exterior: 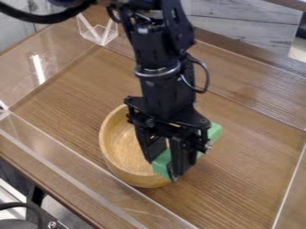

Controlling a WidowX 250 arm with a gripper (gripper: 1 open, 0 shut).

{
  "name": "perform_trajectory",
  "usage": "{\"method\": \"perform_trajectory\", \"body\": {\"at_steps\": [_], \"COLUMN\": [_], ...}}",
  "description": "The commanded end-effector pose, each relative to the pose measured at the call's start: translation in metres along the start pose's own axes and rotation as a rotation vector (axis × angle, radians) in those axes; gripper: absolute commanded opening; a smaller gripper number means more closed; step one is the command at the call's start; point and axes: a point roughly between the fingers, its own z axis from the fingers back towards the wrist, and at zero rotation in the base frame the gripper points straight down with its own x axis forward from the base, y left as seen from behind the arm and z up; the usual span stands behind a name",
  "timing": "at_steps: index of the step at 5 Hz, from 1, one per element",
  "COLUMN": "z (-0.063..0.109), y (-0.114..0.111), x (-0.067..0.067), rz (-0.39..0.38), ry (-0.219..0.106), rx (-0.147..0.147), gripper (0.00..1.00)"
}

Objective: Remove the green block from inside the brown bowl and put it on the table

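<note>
The brown bowl sits on the table near the front acrylic wall. My black gripper reaches down over the bowl's right side and is shut on the green block. The block runs diagonally between the fingers, its upper end showing to the right and its lower end poking out near the bowl's front rim. The block looks lifted to about rim height. The arm hides the bowl's right half.
Low clear acrylic walls edge the table at the front and left. A clear bracket stands at the back left. Bare wood lies to the right and behind the bowl.
</note>
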Motion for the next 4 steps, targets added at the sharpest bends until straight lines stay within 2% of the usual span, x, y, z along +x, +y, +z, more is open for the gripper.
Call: {"method": "perform_trajectory", "body": {"at_steps": [1, 4], "z": [0.01, -0.005], "y": [-0.009, -0.03], "x": [0.013, 0.026], "rz": [-0.025, -0.057], "ry": [-0.051, -0.035], "rx": [-0.007, -0.026], "gripper": [0.0, 0.0]}}
